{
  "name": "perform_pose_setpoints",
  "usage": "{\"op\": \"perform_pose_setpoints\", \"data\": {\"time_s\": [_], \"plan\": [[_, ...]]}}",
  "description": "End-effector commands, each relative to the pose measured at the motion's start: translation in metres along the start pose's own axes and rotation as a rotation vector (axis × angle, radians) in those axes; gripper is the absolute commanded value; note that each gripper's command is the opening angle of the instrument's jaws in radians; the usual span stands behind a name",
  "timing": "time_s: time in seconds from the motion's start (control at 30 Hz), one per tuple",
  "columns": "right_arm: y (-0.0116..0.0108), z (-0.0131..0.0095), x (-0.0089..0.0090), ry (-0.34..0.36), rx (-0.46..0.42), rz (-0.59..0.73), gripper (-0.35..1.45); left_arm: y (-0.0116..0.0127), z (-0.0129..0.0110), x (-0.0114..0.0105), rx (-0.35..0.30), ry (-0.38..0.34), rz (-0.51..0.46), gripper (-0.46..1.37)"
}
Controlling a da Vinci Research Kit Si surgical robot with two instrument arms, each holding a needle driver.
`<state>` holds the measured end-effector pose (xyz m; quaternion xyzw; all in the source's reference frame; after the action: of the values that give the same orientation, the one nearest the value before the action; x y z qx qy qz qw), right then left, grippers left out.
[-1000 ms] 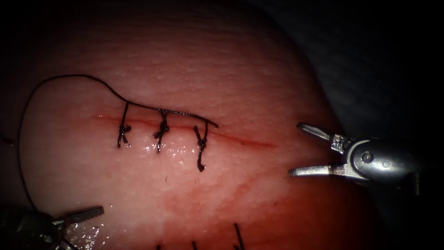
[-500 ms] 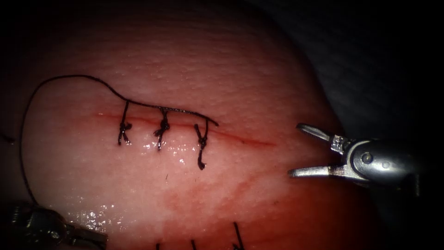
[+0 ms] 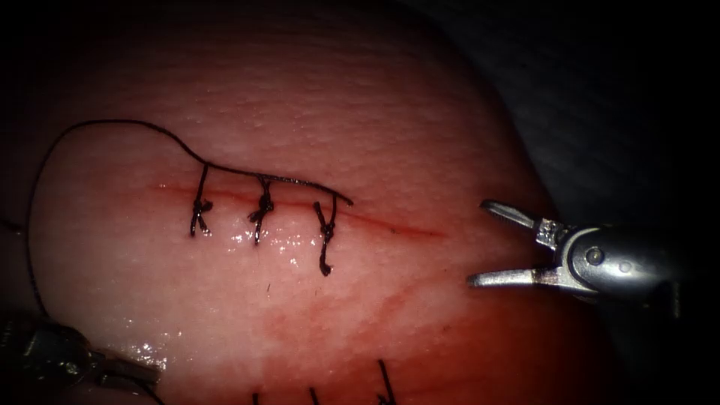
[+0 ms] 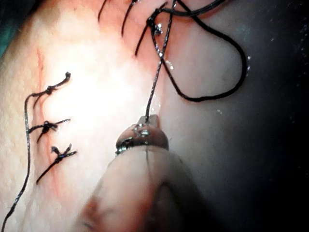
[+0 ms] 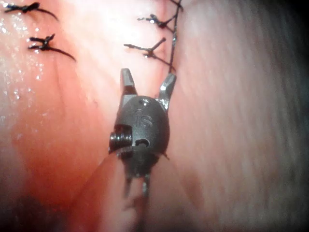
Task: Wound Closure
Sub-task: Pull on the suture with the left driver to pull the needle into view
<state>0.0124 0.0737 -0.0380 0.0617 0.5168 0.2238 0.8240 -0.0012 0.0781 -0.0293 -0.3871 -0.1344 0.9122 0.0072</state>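
Black thread (image 3: 112, 125) loops from three knotted stitches (image 3: 262, 210) on the cut (image 3: 397, 227); left tool (image 4: 150, 120) grips it, right tool (image 3: 491, 244) gapes empty

A dark blue-grey cloth (image 3: 600, 112) lies beyond the right pincer (image 3: 478, 241), rising behind it past the tissue's far edge, with faint folds across it. A patch of teal cloth (image 4: 8, 21) lies well apart from the left pincer (image 4: 148, 121), beyond the tissue's rim.
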Motion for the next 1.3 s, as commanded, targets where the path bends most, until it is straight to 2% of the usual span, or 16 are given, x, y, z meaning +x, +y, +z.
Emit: {"op": "perform_pose_setpoints", "data": {"time_s": [0.03, 0.2, 0.4, 0.5, 0.63, 0.73, 0.77, 0.8, 0.9, 0.93, 1.0, 1.07, 1.13, 1.3], "plan": [[0.0, -0.0001, 0.0001, 0.0, 0.002, 0.0, 0.93, -0.0005, -0.0003, 0.0, 0.015, 0.018, -0.003, -0.35], [0.0, -0.0001, 0.0001, 0.0, 0.003, 0.0, 0.93, -0.0047, -0.0023, 0.0006, 0.099, 0.076, 0.004, -0.35], [-0.0001, -0.0001, 0.0001, 0.0, 0.003, 0.0, 0.93, -0.0088, -0.0036, 0.001, 0.146, 0.117, -0.006, -0.35], [0.0, -0.0001, 0.0001, 0.0, 0.002, 0.0, 0.93, -0.0122, -0.0039, 0.0015, 0.18, 0.138, -0.01, -0.35], [-0.0001, -0.0001, 0.0001, 0.0, 0.002, 0.0, 0.93, -0.0174, -0.0034, 0.0018, 0.266, 0.18, -0.029, -0.35], [-0.0001, -0.0001, 0.0001, 0.0, 0.002, 0.0, 0.93, -0.0214, -0.0024, 0.002, 0.324, 0.2, -0.041, -0.35], [-0.0001, -0.0001, 0.0001, 0.0, 0.002, 0.0, 0.93, -0.0237, -0.0017, 0.0021, 0.36, 0.205, -0.048, -0.35], [-0.0001, -0.0001, 0.0001, 0.0, 0.002, 0.0, 0.93, -0.0247, -0.0014, 0.0022, 0.373, 0.209, -0.043, -0.35], [-0.0001, 0.0, 0.0001, 0.0, 0.002, 0.0, 0.92, -0.0301, 0.0009, 0.003, 0.407, 0.237, -0.057, -0.35], [-0.0001, 0.0, 0.0001, 0.0, 0.002, 0.0, 0.93, -0.0305, 0.0011, 0.003, 0.409, 0.236, -0.053, -0.35], [-0.0001, 0.0, 0.0, 0.0, 0.002, -0.001, 0.92, -0.034, 0.0037, 0.0039, 0.433, 0.247, -0.059, -0.35], [-0.0002, 0.0, 0.0, 0.001, 0.002, -0.001, 0.92, -0.0349, 0.0046, 0.0042, 0.433, 0.246, -0.063, -0.35], [-0.0002, 0.0, 0.0, 0.0, 0.002, -0.001, 0.92, -0.0373, 0.0069, 0.0047, 0.428, 0.246, -0.057, -0.35], [-0.0001, 0.0, 0.0, 0.0, 0.001, -0.001, 0.91, -0.0423, 0.0103, 0.0051, 0.453, 0.259, -0.059, -0.35]]}}
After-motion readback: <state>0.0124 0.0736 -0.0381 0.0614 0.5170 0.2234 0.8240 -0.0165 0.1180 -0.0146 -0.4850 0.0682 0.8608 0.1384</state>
